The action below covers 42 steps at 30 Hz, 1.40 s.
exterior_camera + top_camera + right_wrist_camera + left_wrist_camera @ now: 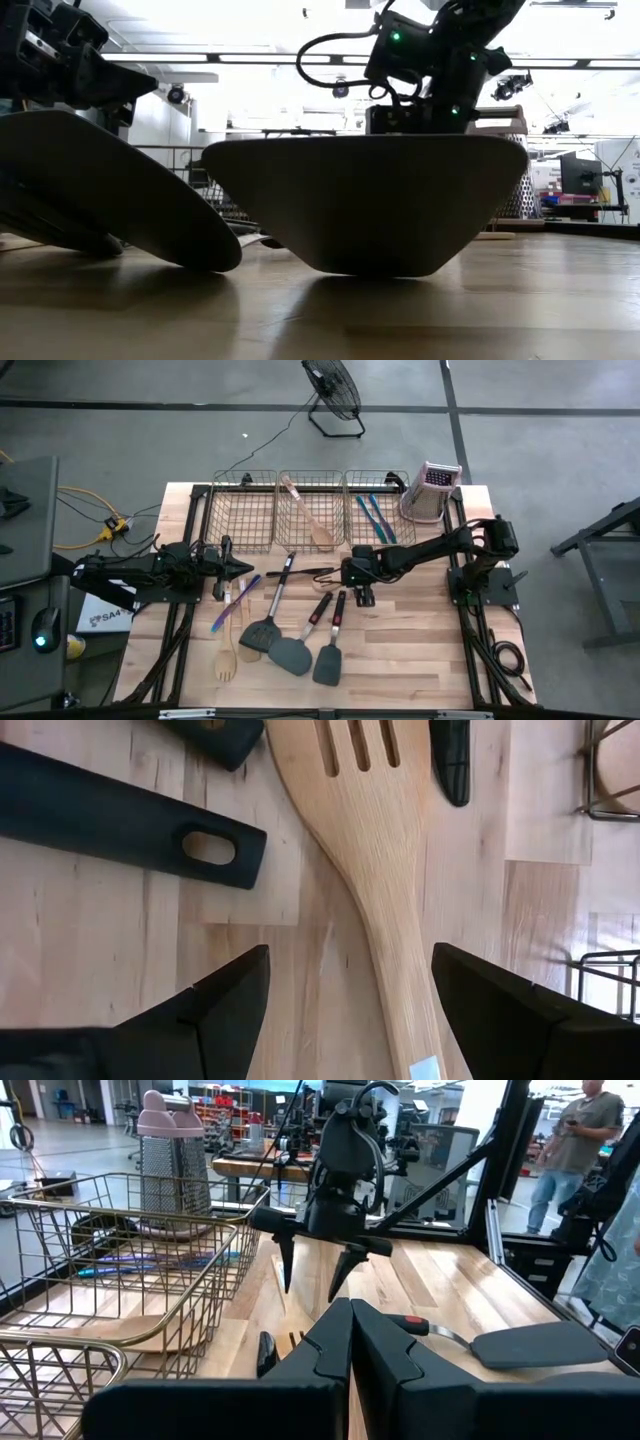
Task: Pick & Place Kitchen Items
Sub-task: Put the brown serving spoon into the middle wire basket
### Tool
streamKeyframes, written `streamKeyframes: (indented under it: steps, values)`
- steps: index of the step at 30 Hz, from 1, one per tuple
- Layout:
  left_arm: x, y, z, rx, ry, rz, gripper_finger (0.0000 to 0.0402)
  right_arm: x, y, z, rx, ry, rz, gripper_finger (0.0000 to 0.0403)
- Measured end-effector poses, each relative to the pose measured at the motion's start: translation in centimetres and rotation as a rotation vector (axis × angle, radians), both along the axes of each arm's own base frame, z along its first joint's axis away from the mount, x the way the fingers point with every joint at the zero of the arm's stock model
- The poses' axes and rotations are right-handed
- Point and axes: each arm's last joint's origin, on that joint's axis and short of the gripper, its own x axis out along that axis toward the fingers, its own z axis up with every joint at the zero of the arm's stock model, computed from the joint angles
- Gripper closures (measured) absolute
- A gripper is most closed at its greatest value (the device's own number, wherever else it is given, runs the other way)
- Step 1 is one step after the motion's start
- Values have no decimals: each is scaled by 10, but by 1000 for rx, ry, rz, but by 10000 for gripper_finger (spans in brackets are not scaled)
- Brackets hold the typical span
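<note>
My right gripper [352, 574] hangs open at the table's middle, fingers pointing down; it also shows in the left wrist view [312, 1280]. In its wrist view [350, 970] the fingers stand on either side of a pale wooden slotted spatula's handle [385, 960], apart from it. The spatula lies flat on the table. My left gripper [238, 568] is shut and empty at the left, well above the table [348, 1342]. Three dark grey spatulas [292, 654] and a wooden fork [225, 660] lie near the front. A purple piece [234, 601] lies by the left gripper.
Three wire baskets [243, 510] stand along the far edge. The middle one holds a wooden spoon [310, 515], the right one blue and teal pieces [375, 515]. A metal grater [432, 490] stands at the far right. Black handles [120, 820] lie beside the wooden spatula. A person [585, 1140] stands beyond the table.
</note>
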Motion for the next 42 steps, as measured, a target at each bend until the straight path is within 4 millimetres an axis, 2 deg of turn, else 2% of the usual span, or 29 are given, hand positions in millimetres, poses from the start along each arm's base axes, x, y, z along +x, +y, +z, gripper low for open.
streamKeyframes:
  steps: [16, 27, 42]
  values:
    - [0, 0, 0, 0, 0, 0, 398, 1, -2, 0, 2, -14, -5, 131]
    - [0, 0, 0, 0, 1, 0, 398, 10, -4, -16, 29, -16, -3, 131]
    - [0, 0, 0, 0, 1, 0, 398, 9, -18, -17, 91, -16, -22, 131]
